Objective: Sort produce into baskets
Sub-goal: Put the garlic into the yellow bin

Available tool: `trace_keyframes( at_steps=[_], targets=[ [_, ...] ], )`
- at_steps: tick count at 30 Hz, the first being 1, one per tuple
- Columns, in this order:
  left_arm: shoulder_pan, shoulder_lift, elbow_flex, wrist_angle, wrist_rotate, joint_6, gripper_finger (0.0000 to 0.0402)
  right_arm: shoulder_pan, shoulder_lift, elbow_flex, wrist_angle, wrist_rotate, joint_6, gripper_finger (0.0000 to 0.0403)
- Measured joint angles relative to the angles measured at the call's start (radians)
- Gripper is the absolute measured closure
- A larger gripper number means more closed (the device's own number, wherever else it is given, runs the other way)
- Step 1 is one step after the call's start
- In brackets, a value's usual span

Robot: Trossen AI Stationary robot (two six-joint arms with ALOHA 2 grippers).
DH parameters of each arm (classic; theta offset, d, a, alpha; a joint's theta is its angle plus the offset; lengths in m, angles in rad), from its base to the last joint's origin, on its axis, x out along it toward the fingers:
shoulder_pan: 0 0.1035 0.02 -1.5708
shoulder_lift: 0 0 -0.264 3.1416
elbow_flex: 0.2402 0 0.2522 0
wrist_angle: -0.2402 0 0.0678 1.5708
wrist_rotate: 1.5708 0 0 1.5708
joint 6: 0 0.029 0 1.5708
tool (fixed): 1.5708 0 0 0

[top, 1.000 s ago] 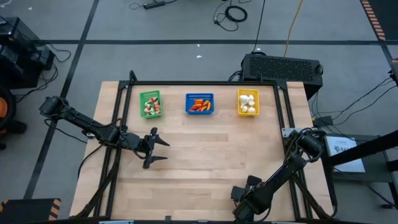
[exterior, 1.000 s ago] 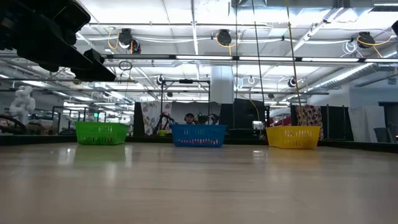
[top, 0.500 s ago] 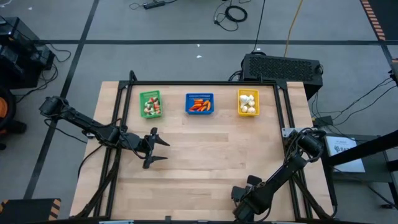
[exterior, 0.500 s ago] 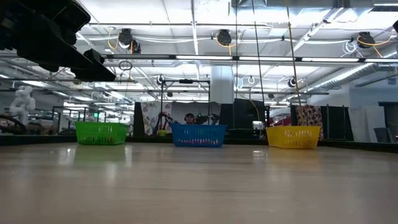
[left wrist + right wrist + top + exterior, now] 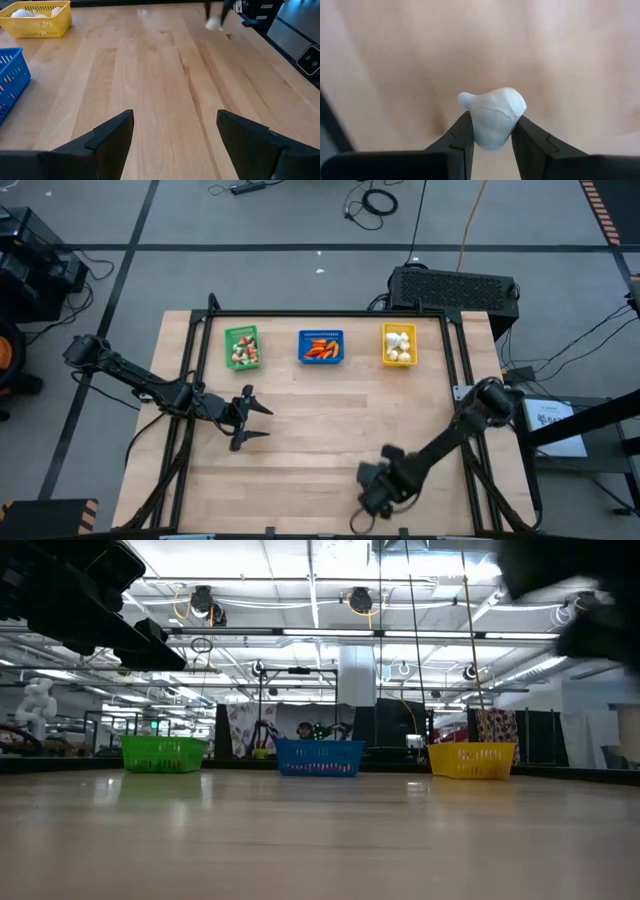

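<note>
Three baskets stand in a row along the table's far edge: a green basket [image 5: 241, 347] with mixed bits, a blue basket [image 5: 321, 347] with red and orange pieces, and a yellow basket [image 5: 398, 344] with white bulbs. My right gripper [image 5: 372, 492] is near the table's front edge, pointing down, shut on a white garlic-like bulb [image 5: 492, 116]. The left wrist view shows that bulb [image 5: 214, 23] far off under the dark fingers. My left gripper [image 5: 260, 421] hovers open at the table's left, with nothing between its fingers [image 5: 112, 135]. My right gripper pinches the garlic bulb's rounded body [image 5: 490, 135] between its two fingers [image 5: 462, 132], which come from above and point down. The bulb's pointed tip [image 5: 465, 98] sticks out sideways past the fingers. The bulb is lifted clear of the table.
A large black box [image 5: 455, 288] stands beyond the table's far right corner. A black frame rail [image 5: 330, 313] runs behind the baskets. Bare wooden tabletop [image 5: 350, 415] lies between the two arms.
My right gripper has moved toward the table's left and away from the near edge, rising, mostly in the last half second. In the low view its blurred dark shape has come into the upper right.
</note>
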Motion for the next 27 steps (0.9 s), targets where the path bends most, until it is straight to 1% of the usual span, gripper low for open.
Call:
trace_keyframes(
  at_steps=[3, 6, 8, 11, 13, 17, 21, 24, 27],
  targets=[
    [0.000, 0.000, 0.000, 0.000, 0.000, 0.000, 0.0107, -0.057, -0.067, 0.000, -0.031, 0.136, -0.065, 0.0307],
    [0.000, 0.000, 0.000, 0.000, 0.000, 0.000, 0.0107, -0.112, -0.148, 0.002, -0.110, 0.281, -0.120, 0.0307],
    [0.000, 0.000, 0.000, 0.000, 0.000, 0.000, 0.0107, -0.153, -0.202, -0.001, -0.203, 0.374, -0.116, 0.0307],
    [0.000, 0.000, 0.000, 0.000, 0.000, 0.000, 0.0107, -0.232, -0.292, -0.037, -0.284, 0.466, -0.081, 0.0307],
    [0.000, 0.000, 0.000, 0.000, 0.000, 0.001, 0.0107, -0.293, -0.364, -0.089, -0.290, 0.487, -0.071, 0.0307],
    [0.000, 0.000, 0.000, 0.000, 0.000, 0.001, 0.0107, -0.421, -0.511, -0.216, -0.273, 0.488, -0.022, 0.0307],
    [0.000, 0.000, 0.000, 0.000, 0.000, 0.011, 0.0107, -0.544, -0.640, -0.340, -0.200, 0.490, 0.029, 0.0307],
    [0.000, 0.000, 0.000, 0.000, 0.000, 0.030, 0.0107, -0.618, -0.702, -0.423, -0.121, 0.490, 0.026, 0.0307],
    [0.000, 0.000, 0.000, 0.000, 0.000, 0.032, 0.0107, -0.686, -0.728, -0.484, -0.084, 0.491, 0.020, 0.0307]
  ],
)
